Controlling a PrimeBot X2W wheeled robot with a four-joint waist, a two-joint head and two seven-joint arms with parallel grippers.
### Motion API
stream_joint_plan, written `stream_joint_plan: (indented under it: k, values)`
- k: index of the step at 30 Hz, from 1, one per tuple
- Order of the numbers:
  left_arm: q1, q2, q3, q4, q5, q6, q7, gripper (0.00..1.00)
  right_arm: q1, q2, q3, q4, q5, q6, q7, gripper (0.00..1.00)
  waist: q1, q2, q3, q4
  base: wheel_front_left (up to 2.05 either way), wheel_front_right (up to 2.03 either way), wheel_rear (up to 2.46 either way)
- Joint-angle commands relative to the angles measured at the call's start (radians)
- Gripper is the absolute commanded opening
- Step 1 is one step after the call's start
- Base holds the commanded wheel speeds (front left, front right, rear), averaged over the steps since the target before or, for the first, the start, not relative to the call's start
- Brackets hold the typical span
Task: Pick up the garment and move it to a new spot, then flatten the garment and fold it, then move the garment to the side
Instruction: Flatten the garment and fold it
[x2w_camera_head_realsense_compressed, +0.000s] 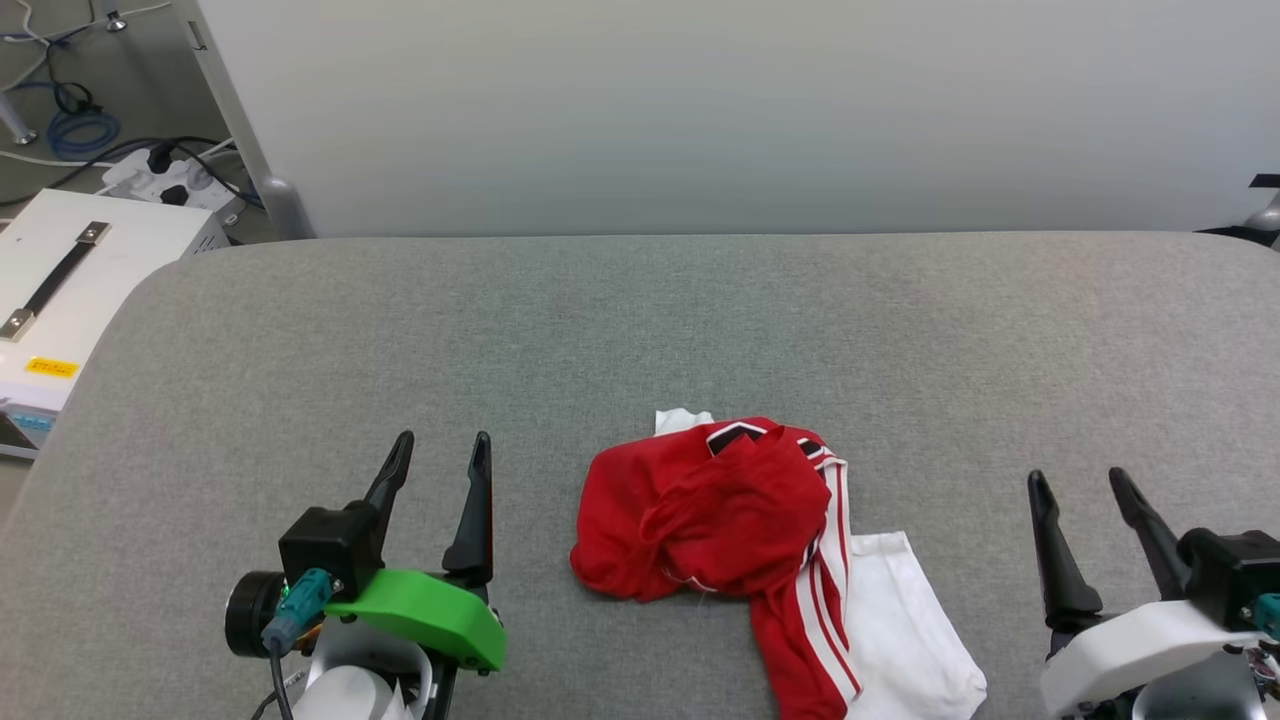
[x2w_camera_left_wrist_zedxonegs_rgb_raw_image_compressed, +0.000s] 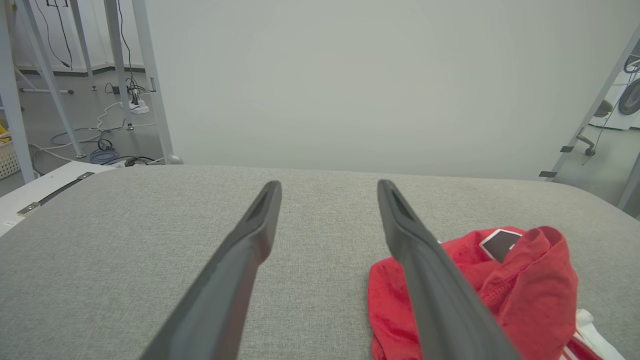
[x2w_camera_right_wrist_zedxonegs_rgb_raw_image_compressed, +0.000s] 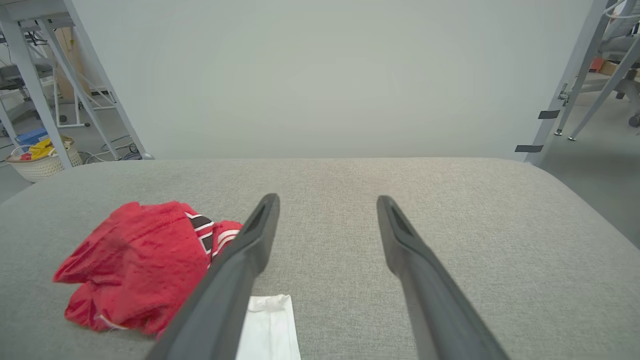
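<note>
- Left gripper (x2w_camera_head_realsense_compressed: 443, 440) hovers over the front-left part of the grey table (x2w_camera_head_realsense_compressed: 640, 320). Its two dark fingers point toward the table's far edge. The jaws are spread wide with nothing between them, and in the left wrist view the left gripper (x2w_camera_left_wrist_zedxonegs_rgb_raw_image_compressed: 329, 185) frames mostly bare table cloth, with the garment's red edge just inside the right finger.
- Just right of it, near the middle of the table's front edge, the garment (x2w_camera_head_realsense_compressed: 710, 510) lies in a crumpled heap, clear of both grippers.
- Its red body is bunched toward the table's middle. A red strip with white stripes and a flat white sleeve trail off toward the front edge.
- Its long axis runs from the far left to the near right across the table. A scrap of black, white-outlined lettering shows at the far end.
- From the wrist cameras the garment (x2w_camera_left_wrist_zedxonegs_rgb_raw_image_compressed: 525, 290) sits beside the left arm's right finger, and the garment (x2w_camera_right_wrist_zedxonegs_rgb_raw_image_compressed: 135, 255) sits beside the right arm's left finger.
- Right gripper (x2w_camera_head_realsense_compressed: 1078, 477) hovers over the table's front-right part, well apart from the heap. Its fingers point the same way, splayed fully and gripping nothing, as the right wrist view of the right gripper (x2w_camera_right_wrist_zedxonegs_rgb_raw_image_compressed: 327, 197) confirms.
</note>
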Motion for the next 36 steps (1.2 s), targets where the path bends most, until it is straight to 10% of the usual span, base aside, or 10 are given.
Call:
stream_joint_plan:
  k: [1, 12, 27, 28, 30, 36]
  values:
    - [0.009, 0.003, 0.003, -0.006, 0.001, 0.004, 0.003, 1.00, 0.017, -0.001, -0.003, 0.013, 0.009, -0.001, 0.023, 1.00, 0.0000, 0.0000, 0.001, 0.003, 0.00, 0.00, 0.00]
    - [-0.025, -0.010, -0.002, -0.023, 0.000, 0.001, -0.004, 1.00, 0.090, -0.068, 0.008, 0.154, 0.087, -0.001, 0.437, 1.00, 0.0000, 0.0000, 0.037, 0.076, 0.00, 0.00, 0.00]
    - [-0.062, -0.045, -0.012, -0.012, 0.010, -0.012, -0.019, 1.00, -0.015, -0.138, 0.163, 0.426, 0.207, -0.001, 0.587, 1.00, 0.0000, 0.0000, 0.108, 0.160, 0.00, 0.00, 0.00]
    - [-0.063, -0.046, -0.011, -0.010, 0.011, -0.012, -0.019, 1.00, -0.011, -0.137, 0.169, 0.437, 0.216, -0.001, 0.602, 0.89, 0.0000, 0.0000, 0.109, 0.161, 0.00, 0.00, 0.00]
    - [-0.064, -0.048, -0.008, -0.005, 0.013, -0.012, -0.021, 1.00, -0.005, -0.137, 0.181, 0.448, 0.234, -0.001, 0.628, 0.02, 0.0000, 0.0000, 0.112, 0.164, 0.00, 0.00, 0.00]
    - [-0.064, -0.053, 0.003, 0.004, 0.019, -0.009, -0.023, 1.00, -0.024, -0.164, 0.180, 0.403, 0.243, -0.001, 0.644, 0.00, 0.0000, 0.0000, 0.109, 0.154, 0.00, 0.00, 0.00]
